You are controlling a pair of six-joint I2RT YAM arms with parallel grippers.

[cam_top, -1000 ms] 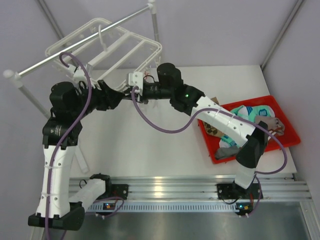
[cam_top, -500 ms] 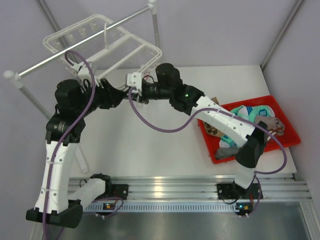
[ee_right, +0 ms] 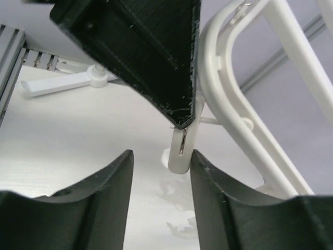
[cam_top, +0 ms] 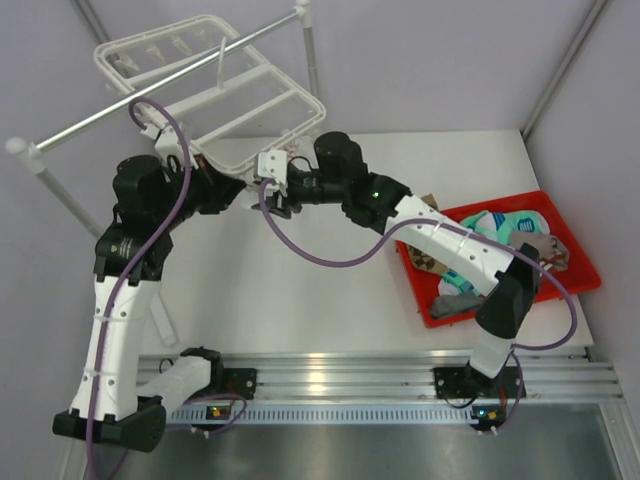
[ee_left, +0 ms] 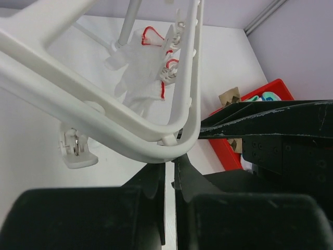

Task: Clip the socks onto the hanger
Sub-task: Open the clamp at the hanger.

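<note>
Two arms meet at the hanger [ee_left: 78, 104]; within the last second the left tool [ee_left: 169, 164] has clamped on its frame. Our right tool [ee_right: 158, 166] gapes around a clip [ee_right: 180, 151], while the socks [cam_top: 510, 225] wait in the tray [cam_top: 575, 235]

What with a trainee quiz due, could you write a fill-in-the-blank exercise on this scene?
1. The socks lie in a ____ tray.
2. The left gripper has its jaws shut on the white plastic ____ hooked over the rail.
3. The right gripper has its jaws ____ around a dangling clip.
Missing words: red; hanger; open.
</note>
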